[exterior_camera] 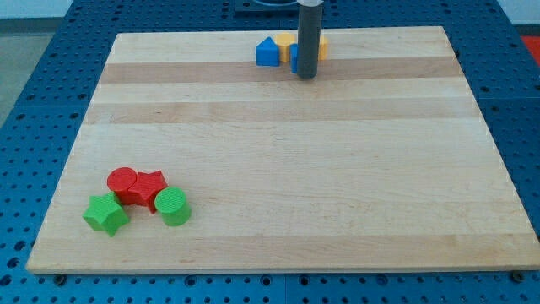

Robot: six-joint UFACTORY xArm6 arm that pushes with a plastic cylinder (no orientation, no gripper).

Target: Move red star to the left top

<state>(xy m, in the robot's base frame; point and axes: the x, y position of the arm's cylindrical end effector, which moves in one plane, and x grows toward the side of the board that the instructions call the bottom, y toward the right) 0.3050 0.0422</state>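
Note:
The red star (pixel 149 188) lies near the board's bottom left, touching a red cylinder (pixel 122 181) on its left. A green star (pixel 105 214) sits below them and a green cylinder (pixel 173 206) to the lower right of the red star. My tip (pixel 305 75) is at the view's top centre, far from the red star. It stands just in front of a blue block (pixel 268 52) and a yellow block (pixel 287 43), partly hiding more blocks behind the rod.
The wooden board (pixel 278 152) rests on a blue perforated table (pixel 34 101). The top cluster of blue and yellow blocks sits close to the board's top edge.

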